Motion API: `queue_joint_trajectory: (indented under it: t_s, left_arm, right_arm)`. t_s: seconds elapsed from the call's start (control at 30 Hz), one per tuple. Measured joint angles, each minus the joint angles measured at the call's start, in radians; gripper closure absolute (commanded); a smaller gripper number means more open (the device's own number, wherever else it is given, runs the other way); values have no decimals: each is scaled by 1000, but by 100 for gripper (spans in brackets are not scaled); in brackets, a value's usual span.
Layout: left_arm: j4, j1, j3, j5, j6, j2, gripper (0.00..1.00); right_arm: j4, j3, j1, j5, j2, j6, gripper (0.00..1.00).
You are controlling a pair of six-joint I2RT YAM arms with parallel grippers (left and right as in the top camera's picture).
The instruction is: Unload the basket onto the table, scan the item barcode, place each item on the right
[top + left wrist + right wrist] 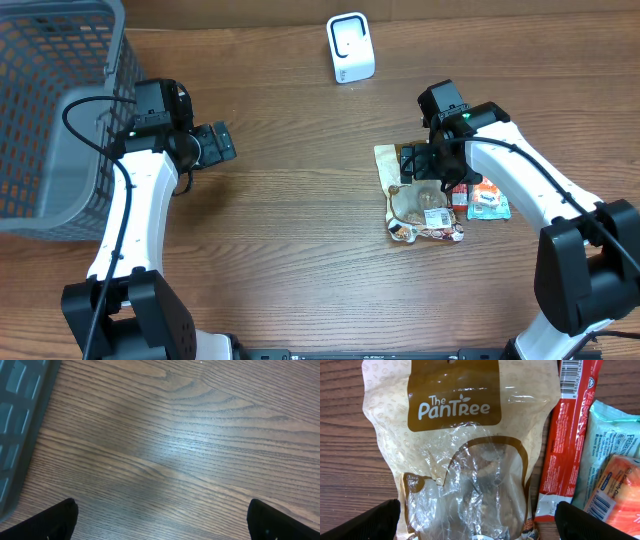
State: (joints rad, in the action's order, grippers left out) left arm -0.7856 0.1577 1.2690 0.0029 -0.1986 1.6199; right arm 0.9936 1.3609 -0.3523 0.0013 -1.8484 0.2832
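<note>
right gripper (417, 163) is over the cluster of packets on the right side of the table (300, 230), fingers spread wide apart, nothing between them. from the right wrist view the right gripper (482, 525) looks straight down on the tan pouch (455, 435), and the two dark fingertips (375, 520) sit at either side of the pouch's lower half. contact with the pouch, i can't tell from here.

the pouch (415, 205) lies flat on the wood, printed face up, "the pantree" on a brown panel, with a clear window showing the contents. just beside it, on its right in the wrist view, lies a red packet (565, 440) with a barcode (575, 375) visible at its top end. next to that lies a teal packet (615, 460) with an orange packet on it.

over on the other side, the left gripper (215, 143) hangs above bare table, jaws wide apart and empty; its wrist camera shows wood grain and the edge of the grey basket (20, 420). that basket (50, 110) fills the far left corner. the white scanner (350, 47) stands at the top of the table, well apart from the packets.
</note>
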Motion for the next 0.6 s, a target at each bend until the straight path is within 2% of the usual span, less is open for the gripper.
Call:
queue_joint_trajectory:
  t_s: [0.6]
  left_arm:
    - [0,0,0,0,0,0,0]
  right_arm:
    - [0,0,0,3,0,0,0]
